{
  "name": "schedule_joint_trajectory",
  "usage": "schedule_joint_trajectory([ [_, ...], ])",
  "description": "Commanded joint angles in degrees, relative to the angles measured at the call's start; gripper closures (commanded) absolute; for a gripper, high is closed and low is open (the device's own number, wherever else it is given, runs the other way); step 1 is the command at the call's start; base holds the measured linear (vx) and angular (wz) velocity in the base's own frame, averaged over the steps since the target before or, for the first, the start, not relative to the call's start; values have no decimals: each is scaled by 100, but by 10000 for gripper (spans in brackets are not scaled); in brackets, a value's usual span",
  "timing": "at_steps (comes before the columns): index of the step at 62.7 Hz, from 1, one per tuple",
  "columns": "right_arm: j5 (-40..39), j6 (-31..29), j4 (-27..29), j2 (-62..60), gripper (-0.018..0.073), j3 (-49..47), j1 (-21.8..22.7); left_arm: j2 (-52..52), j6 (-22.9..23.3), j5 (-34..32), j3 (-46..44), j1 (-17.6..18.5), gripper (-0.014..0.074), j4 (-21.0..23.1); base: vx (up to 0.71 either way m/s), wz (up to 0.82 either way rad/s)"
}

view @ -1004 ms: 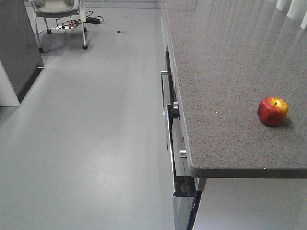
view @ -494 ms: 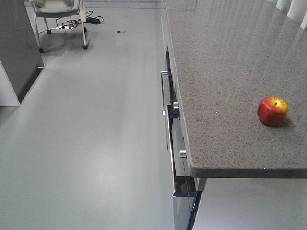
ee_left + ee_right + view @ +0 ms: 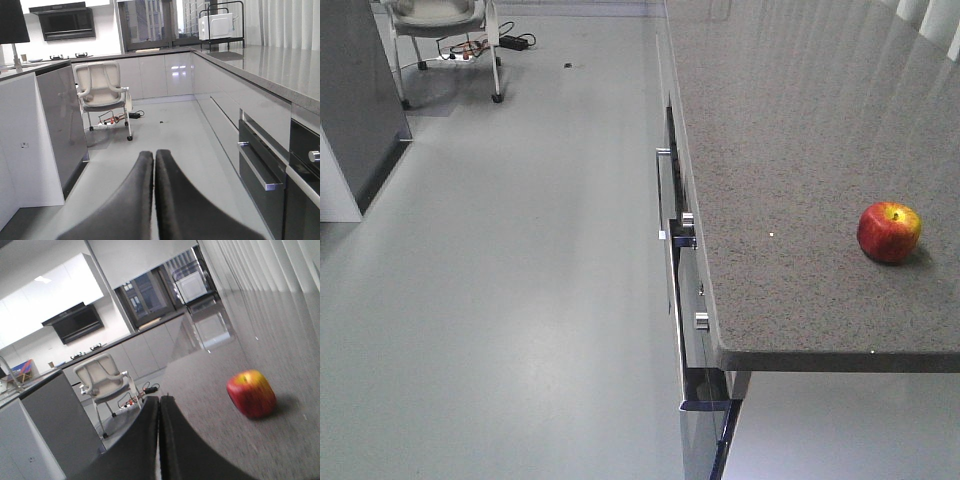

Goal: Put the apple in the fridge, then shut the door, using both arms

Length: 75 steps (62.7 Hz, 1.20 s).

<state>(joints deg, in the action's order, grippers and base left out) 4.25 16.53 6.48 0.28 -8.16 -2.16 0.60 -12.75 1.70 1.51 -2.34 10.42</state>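
A red apple [image 3: 889,232] with a yellow patch at its stem sits alone on the grey stone counter [image 3: 790,140], near the right edge of the front view. In the right wrist view the apple [image 3: 251,393] lies ahead and to the right of my right gripper [image 3: 159,399]. That gripper is shut and empty. My left gripper [image 3: 154,152] is also shut and empty, hanging over the floor beside the counter's drawers. Neither gripper shows in the front view. The fridge and its door are out of view.
Drawer and oven handles [image 3: 663,190] stick out from the counter's front. A white wheeled chair [image 3: 440,20] with cables under it stands at the far left. Nearer on the left is a grey stone-topped counter block [image 3: 55,130]. A microwave in a rack [image 3: 216,25] sits at the counter's far end.
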Motion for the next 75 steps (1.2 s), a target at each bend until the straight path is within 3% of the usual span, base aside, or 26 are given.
schedule_joint_trajectory([
  [1, 445, -310, -260, 488, 563, -1100, -7, 95, 13, -434, 119, 13, 603, 16, 0, 0],
  [12, 2333, -1173, -812, 1890, 559, -3051, -7, 95, 13, -434, 119, 13, 603, 16, 0, 0],
  [23, 2790, -1542, -1191, 3110, 477, -4008, -7, 95, 13, -434, 119, 13, 603, 16, 0, 0],
  [30, 2584, -1653, -1166, 3620, 305, -4219, -7, 95, 13, -434, 119, 13, 603, 16, 0, 0],
  [36, 2163, -1653, -1245, 3906, 57, -4223, -7, 95, 13, -434, 119, 13, 603, 16, 0, 0],
  [40, 2056, -1653, -1247, 4010, -62, -4223, -7, 95, 13, -434, 119, 13, 603, 16, 0, 0],
  [45, 2081, -1653, -1183, 4121, -167, -4216, -7, 95, 13, -434, 119, 13, 603, 16, 0, 0],
  [56, 2232, -1653, -1191, 4504, -155, -4425, -7, 95, 13, -434, 119, 13, 603, 16, 0, 0],
  [75, 3690, -1653, -1204, 6055, -108, -6213, 188, 95, 13, -434, 119, 13, 603, 16, 0, 0],
])
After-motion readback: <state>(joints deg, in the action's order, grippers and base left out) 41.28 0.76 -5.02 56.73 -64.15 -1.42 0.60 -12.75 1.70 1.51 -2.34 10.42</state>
